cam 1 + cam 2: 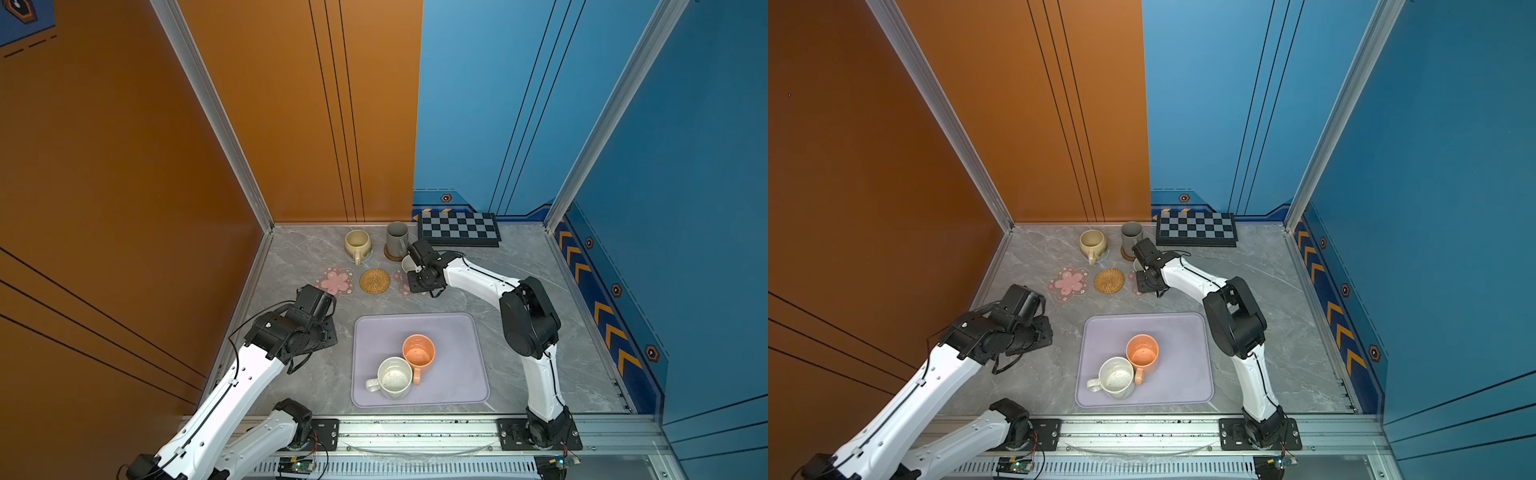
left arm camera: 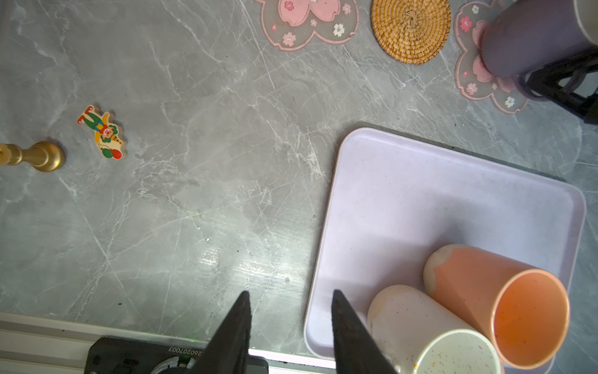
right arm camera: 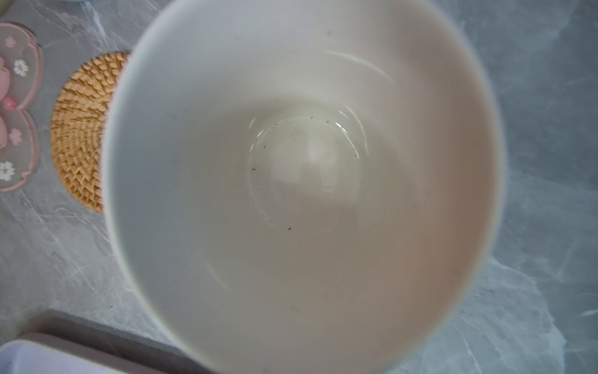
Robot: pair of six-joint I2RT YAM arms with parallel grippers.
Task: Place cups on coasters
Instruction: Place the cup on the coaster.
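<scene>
no. 260207003, inverted, black base plate

- You face a robotics lab test cell: orange wall panels and blue wall panels stand in aluminium posts.
- Two white robot arms bolt to an aluminium rail along your marble-look tabletop.

Beige mug stands upright on the grey spiral coaster and the tall grey mug on the brown disc, both at the far side of the counter. My right claw pinches the handle of the lavender mug, white inside, over one pink flower coaster; contact unclear. The second pink flower coaster and the rattan coaster lie unoccupied. Orange mug and white speckled mug stand touching on the tray.
</scene>
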